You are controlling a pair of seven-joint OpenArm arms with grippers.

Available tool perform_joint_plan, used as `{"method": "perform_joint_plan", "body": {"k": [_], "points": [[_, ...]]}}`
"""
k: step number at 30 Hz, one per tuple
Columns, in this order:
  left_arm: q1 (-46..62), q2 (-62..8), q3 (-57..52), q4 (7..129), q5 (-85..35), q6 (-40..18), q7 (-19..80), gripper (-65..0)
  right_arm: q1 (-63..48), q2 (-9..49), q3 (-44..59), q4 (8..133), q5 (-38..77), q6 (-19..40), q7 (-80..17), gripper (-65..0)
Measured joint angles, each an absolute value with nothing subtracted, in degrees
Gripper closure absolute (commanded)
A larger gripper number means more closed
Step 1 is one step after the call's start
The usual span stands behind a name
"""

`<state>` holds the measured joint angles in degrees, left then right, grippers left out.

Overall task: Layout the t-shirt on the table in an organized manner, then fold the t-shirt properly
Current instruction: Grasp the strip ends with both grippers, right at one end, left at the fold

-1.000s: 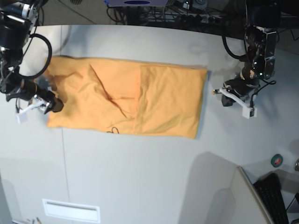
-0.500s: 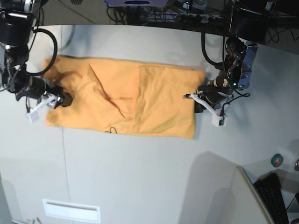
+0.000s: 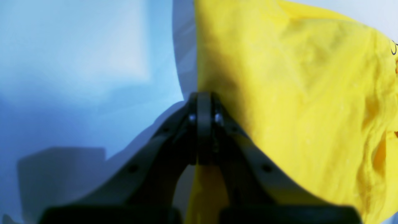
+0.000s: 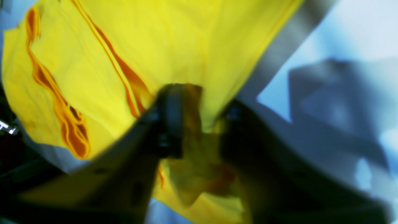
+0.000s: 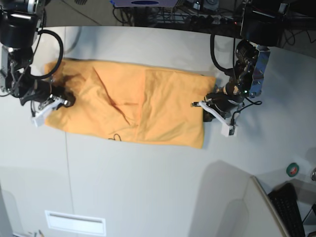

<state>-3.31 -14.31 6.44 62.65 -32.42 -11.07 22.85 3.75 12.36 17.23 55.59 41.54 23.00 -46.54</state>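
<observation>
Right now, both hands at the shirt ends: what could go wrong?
1. The right hand has a bunched wad of the t-shirt; lifting may drag extra layers and undo the fold.
2. The left hand is shut at the very edge, so the cloth may slip out.
3. Center creases could set into the next fold.

We're looking at the orange-yellow t-shirt (image 5: 133, 106) lying flat across the far half of the light-grey table (image 5: 158, 187), folded into a long band running side to side. We can see creases and a diagonal fold near its middle, thin black curved marks at its near edge, and a thin dark seam line on the table.
</observation>
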Motion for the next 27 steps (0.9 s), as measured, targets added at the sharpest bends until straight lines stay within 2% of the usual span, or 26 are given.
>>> {"method": "perform_joint_plan", "body": {"k": [1,5,12,15,19,27], "points": [[-3.3,-14.1,6.4,62.7,-32.4,-11.0,22.9,0.0,3.6,12.3,17.0,55.4,41.6,23.0,-46.3,0.0],[-3.5,-13.6,8.6,62.7,-32.2,-10.7,22.4,0.0,3.5,12.4,16.9,55.4,41.1,22.6,-43.5,0.0],[-4.0,-10.8,12.1,62.7,-24.1,-10.9,22.4,0.0,3.4,13.9,16.6,56.6,40.2,22.1,-43.7,0.0],[-4.4,-9.7,12.5,62.6,-22.4,-11.1,22.5,0.0,2.2,13.9,16.6,62.2,39.9,21.4,-44.6,0.0],[-5.4,-9.5,12.8,62.6,-22.5,-11.1,22.9,0.0,1.5,13.6,16.6,71.4,39.7,15.8,-50.0,0.0],[-7.3,-6.4,13.1,62.6,-22.4,-11.2,23.4,0.0,1.7,10.8,16.6,82.0,40.0,15.6,-57.7,0.0]]}}
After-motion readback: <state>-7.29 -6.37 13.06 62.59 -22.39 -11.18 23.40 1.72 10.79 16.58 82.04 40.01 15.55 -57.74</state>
